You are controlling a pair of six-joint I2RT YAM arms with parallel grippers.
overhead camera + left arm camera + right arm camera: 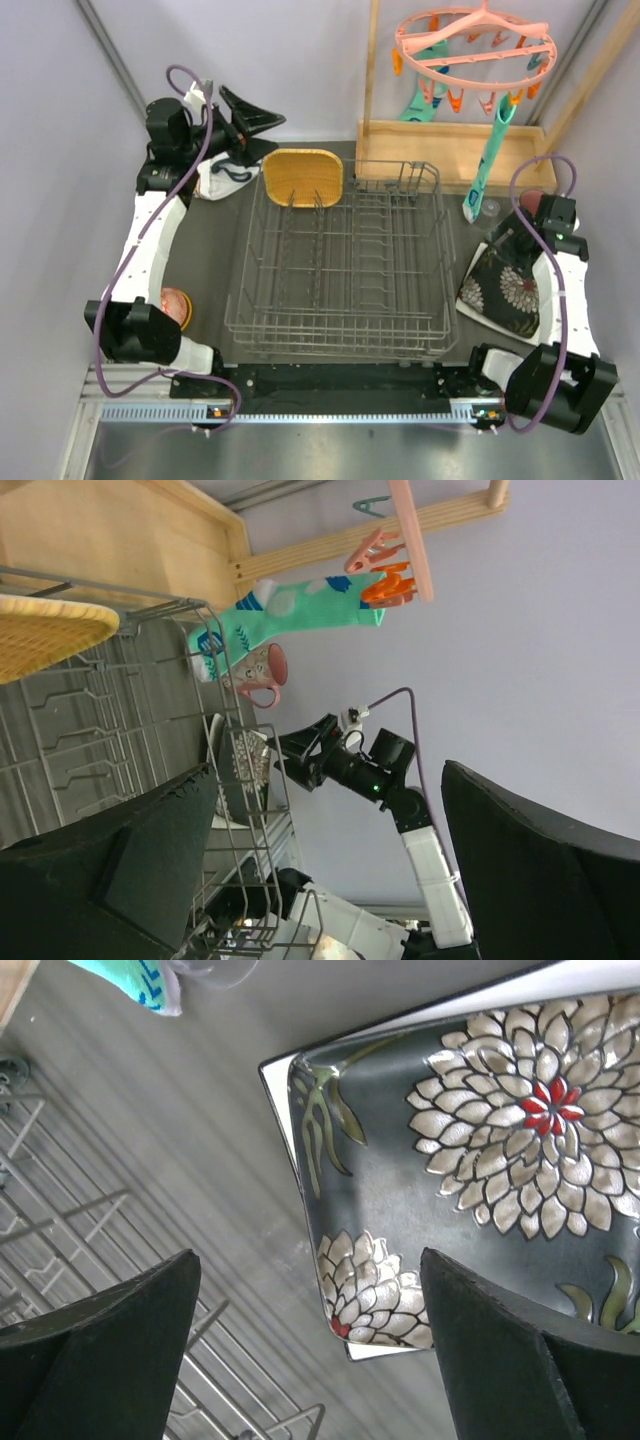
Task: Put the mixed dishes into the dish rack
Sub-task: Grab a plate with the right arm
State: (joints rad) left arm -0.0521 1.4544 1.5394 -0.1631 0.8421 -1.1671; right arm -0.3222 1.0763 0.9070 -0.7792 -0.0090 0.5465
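The dish rack (pixel 345 265) fills the middle of the mat. A yellow plate (pixel 302 177) stands on edge in its far left corner. My left gripper (pixel 265 128) hangs open and empty just behind and left of that plate, which shows at the edge (pixel 45 630) of the left wrist view. To the right of the rack lies the black floral plate (pixel 503 285) on a pale plate (pixel 420 1345). My right gripper (pixel 310 1350) is open above the floral plate's far corner, holding nothing. Beyond it are the pink cup (pixel 265 672) and a small clear glass (pixel 490 208).
An orange bowl (pixel 175 305) sits half hidden under the left arm. A white item with dark print (pixel 222 180) lies left of the rack. Behind are a wooden tray (pixel 450 150) and a pink peg hanger (pixel 475 45) with teal socks (pixel 487 160) dangling close to the glass.
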